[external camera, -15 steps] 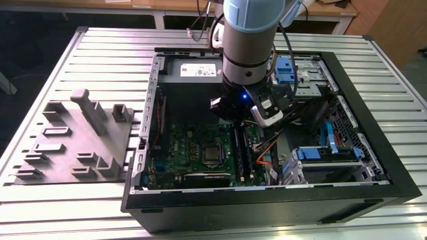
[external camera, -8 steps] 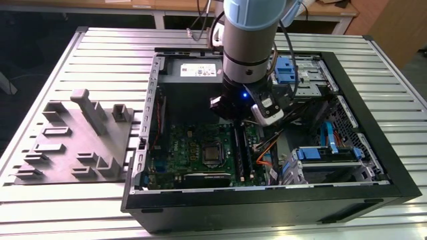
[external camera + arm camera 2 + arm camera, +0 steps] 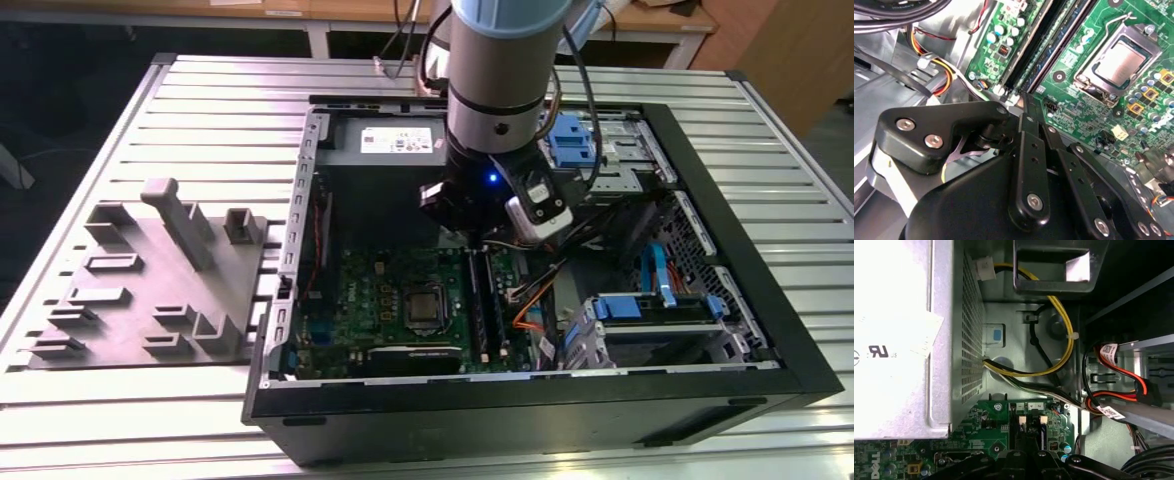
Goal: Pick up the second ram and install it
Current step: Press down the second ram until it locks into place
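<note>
The open computer case point(image 3: 300, 200) lies on the slatted table with the green motherboard point(image 3: 360, 290) facing up. The second ram point(image 3: 475, 300) is a thin dark stick standing on edge in a long black slot, seen as a blue-green stripe point(image 3: 1041, 50) in the second wrist view. My gripper point(image 3: 471, 240) hangs straight down over the slot's end nearest the power supply. Its fingers are shut, their tips point(image 3: 1025, 100) right at that end of the slots. In the first wrist view the gripper point(image 3: 1027, 445) sits between the white slot latches point(image 3: 1022, 418). I cannot tell whether the tips touch the stick.
The power supply point(image 3: 387, 140) sits just beyond the gripper. The processor socket point(image 3: 1119, 62) lies beside the slots. Orange and yellow cables point(image 3: 1064, 330) and blue drive cages point(image 3: 654, 310) crowd the exterior view's right. A grey holder block point(image 3: 147, 280) stands outside the case, at the exterior view's left.
</note>
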`<state>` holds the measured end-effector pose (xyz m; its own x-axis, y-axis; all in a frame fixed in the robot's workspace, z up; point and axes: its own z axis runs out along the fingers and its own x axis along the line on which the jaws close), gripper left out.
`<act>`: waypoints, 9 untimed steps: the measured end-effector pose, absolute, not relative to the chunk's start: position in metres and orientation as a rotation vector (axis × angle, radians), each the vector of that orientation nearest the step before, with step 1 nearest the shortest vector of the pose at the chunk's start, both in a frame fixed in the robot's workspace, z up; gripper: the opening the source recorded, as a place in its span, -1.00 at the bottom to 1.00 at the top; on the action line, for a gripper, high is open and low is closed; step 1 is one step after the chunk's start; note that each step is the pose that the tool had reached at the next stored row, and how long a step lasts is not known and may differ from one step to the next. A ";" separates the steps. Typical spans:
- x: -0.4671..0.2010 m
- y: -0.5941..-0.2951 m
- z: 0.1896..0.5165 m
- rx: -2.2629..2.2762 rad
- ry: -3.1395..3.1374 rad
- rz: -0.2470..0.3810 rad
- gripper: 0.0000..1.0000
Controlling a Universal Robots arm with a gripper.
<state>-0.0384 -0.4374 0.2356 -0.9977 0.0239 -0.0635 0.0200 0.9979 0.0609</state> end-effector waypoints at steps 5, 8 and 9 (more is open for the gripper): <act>-0.038 -0.438 0.236 0.034 3.076 0.092 -0.80; -0.038 -0.443 0.236 0.034 3.076 0.092 -0.80; -0.038 -0.445 0.236 0.034 3.076 0.093 -0.80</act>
<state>-0.0384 -0.4447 0.2358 -0.9977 0.0239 -0.0635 0.0200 0.9980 0.0608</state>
